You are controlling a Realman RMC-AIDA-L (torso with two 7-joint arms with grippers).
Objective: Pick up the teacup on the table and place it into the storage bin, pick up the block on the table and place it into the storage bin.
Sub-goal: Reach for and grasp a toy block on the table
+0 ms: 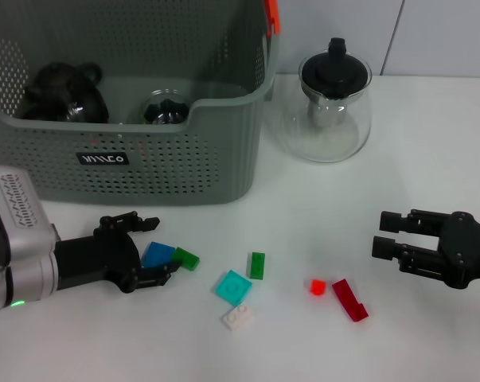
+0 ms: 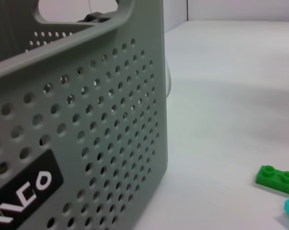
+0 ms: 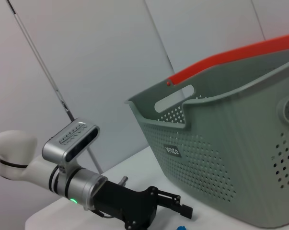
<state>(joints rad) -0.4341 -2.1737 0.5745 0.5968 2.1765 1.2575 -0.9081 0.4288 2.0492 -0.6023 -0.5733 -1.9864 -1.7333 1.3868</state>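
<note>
The grey-green storage bin [image 1: 224, 159] stands at the back left and fills the left half of the left wrist view [image 2: 86, 143]. It also shows in the right wrist view [image 3: 240, 163]. A small glass teacup [image 1: 164, 110] sits inside it beside a black teapot [image 1: 64, 91]. My left gripper [image 1: 161, 248] is low on the table in front of the bin. It is open, with a blue block [image 1: 155, 256] lying between its fingers. My right gripper [image 1: 380, 232] is open and empty at the right, above the table.
Loose blocks lie in front of the bin: green [image 1: 185, 258], green [image 1: 257, 265], cyan [image 1: 234, 286], white [image 1: 238, 317], small red [image 1: 317, 286], long red [image 1: 349, 300]. A glass pitcher with a black lid [image 1: 335, 103] stands right of the bin.
</note>
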